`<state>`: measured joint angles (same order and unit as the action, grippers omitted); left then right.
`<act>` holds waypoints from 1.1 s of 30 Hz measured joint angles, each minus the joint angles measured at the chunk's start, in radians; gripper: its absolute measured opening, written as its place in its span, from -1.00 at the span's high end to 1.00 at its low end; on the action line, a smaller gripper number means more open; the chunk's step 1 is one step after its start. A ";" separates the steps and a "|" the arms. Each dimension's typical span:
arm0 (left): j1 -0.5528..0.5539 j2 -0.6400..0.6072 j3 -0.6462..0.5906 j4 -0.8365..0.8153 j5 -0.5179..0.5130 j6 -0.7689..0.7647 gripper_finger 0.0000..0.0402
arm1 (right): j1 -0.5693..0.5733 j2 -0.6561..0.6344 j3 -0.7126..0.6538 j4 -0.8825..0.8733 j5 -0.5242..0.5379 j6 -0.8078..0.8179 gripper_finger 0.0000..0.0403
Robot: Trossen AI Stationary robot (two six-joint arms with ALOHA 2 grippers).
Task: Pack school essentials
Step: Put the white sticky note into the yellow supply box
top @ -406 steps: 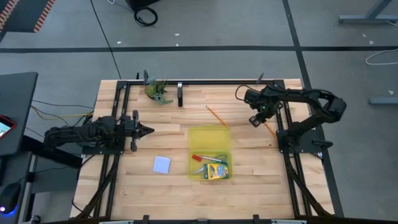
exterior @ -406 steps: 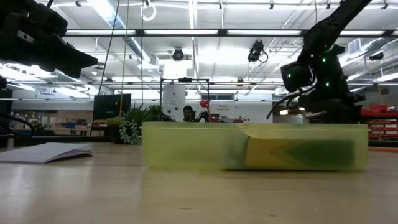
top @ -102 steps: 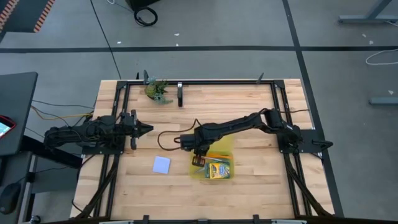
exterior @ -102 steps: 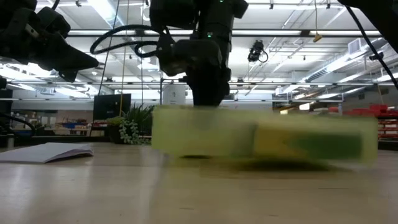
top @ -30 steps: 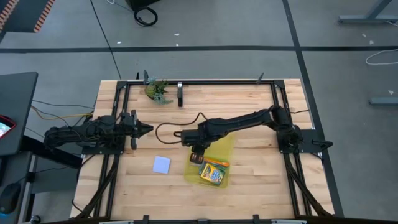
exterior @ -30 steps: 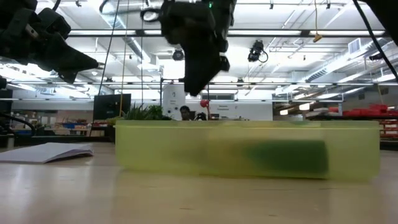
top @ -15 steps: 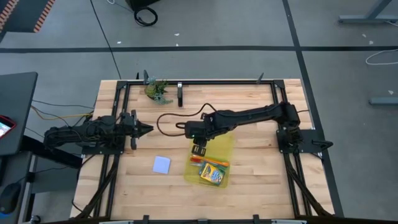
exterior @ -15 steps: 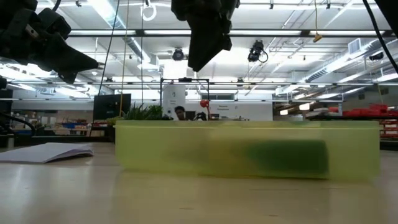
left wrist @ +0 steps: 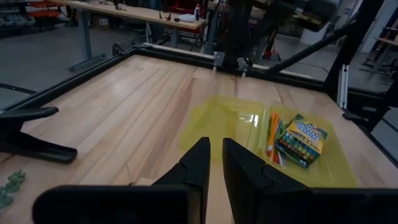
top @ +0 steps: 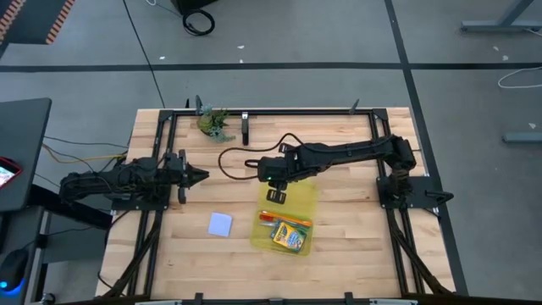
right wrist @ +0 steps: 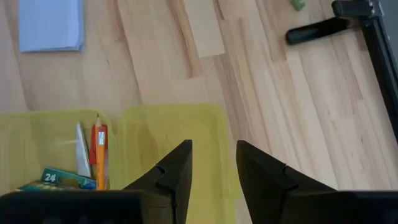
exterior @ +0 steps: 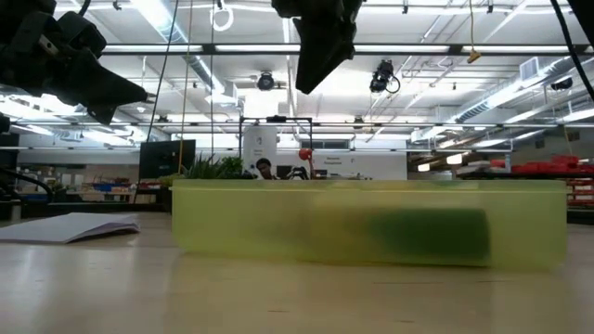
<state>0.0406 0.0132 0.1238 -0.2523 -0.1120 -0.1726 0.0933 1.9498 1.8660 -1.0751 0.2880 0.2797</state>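
An open translucent yellow case (top: 292, 212) lies mid-table. Its near half holds the yellow-green crayon box (top: 289, 236) and the orange pencil (right wrist: 99, 155). The far half (right wrist: 168, 134) holds nothing that I can see. My right gripper (top: 273, 196) hangs open above the case's far half, tilted downward, with nothing between its fingers (right wrist: 180, 168). The pale blue note pad (top: 220, 224) lies flat on the wood left of the case. My left gripper (top: 199, 177) waits shut at the table's left, pointing level toward the case. Scissors, pen and eraser are not made out.
A greenish leafy clump (top: 213, 123) sits at the far edge beside a black clamp (top: 246, 131). Black frame rails (top: 271, 111) run along the far, left and right sides. A black cable (top: 233, 161) loops from the right arm. Bare wood lies near the front edge.
My right gripper has risen from low at the table's right side and moved left to above the case, turning its wrist somewhat; its fingers stay equally wide apart. The case has roughly kept its place, but the orange pencil now lies in it.
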 joint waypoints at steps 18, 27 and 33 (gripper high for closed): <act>0.000 0.000 0.000 0.025 0.000 0.000 0.75 | -0.039 -0.247 -0.375 0.294 -0.005 -0.016 0.35; 0.001 0.000 0.000 0.036 0.000 0.001 0.73 | -0.074 -0.403 -0.539 0.389 -0.028 -0.040 0.35; 0.001 0.000 0.000 0.046 0.000 -0.040 0.70 | -0.093 -0.480 -0.612 0.403 -0.028 -0.095 0.35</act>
<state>0.0418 0.0128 0.1238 -0.2066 -0.1123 -0.2124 0.0003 1.4701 1.2538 -0.6724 0.2600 0.1845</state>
